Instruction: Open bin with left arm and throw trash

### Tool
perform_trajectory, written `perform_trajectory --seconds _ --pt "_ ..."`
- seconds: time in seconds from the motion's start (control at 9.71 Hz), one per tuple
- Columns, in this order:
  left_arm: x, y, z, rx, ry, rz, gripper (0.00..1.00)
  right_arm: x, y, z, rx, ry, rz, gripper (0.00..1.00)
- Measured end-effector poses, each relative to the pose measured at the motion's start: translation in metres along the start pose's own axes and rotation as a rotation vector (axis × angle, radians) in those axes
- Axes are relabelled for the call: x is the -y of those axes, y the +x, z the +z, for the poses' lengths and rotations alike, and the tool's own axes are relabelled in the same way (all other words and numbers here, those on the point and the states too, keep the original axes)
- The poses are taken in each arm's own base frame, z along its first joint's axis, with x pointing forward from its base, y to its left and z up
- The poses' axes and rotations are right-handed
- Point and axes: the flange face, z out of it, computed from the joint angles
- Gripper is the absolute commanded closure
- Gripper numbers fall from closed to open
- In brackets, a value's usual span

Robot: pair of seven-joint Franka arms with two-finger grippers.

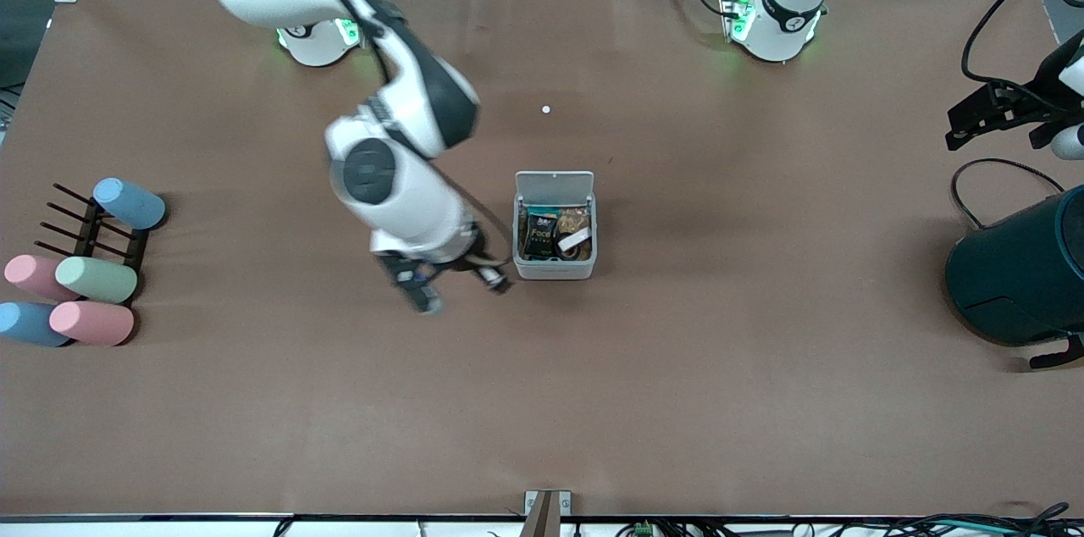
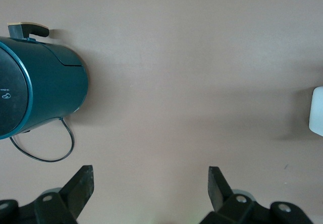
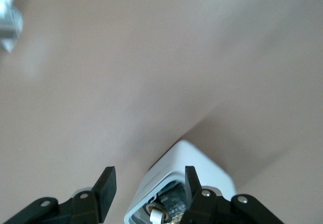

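The small white-grey bin stands mid-table with its lid swung up and open. Inside lie a black printed packet, a pale beige band loop and a small dark tape roll. My right gripper hangs well above the table beside the bin, toward the right arm's end, open and empty. In the right wrist view its fingers frame a corner of the bin. My left gripper is open and empty, up at the left arm's end of the table.
A large dark teal cylinder lies at the left arm's end, with a black cable by it; it also shows in the left wrist view. Several pastel cylinders and a dark rack sit at the right arm's end.
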Motion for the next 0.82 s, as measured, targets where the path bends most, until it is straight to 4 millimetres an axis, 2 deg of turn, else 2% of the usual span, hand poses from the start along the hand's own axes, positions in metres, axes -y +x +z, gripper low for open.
perform_trajectory --seconds 0.1,0.31,0.51,0.82 --pt "0.000 0.000 0.000 0.000 0.000 -0.001 0.00 -0.017 0.027 -0.048 0.002 -0.024 0.002 0.40" --pt "0.001 0.000 0.000 0.000 0.000 -0.001 0.00 -0.065 0.052 -0.129 0.033 -0.128 -0.135 0.38" --pt "0.001 0.001 0.000 0.000 0.000 -0.003 0.00 -0.112 0.071 -0.186 0.070 -0.198 -0.317 0.32" --pt "0.002 0.001 0.000 0.001 0.000 -0.004 0.00 -0.200 0.135 -0.248 0.186 -0.255 -0.626 0.22"
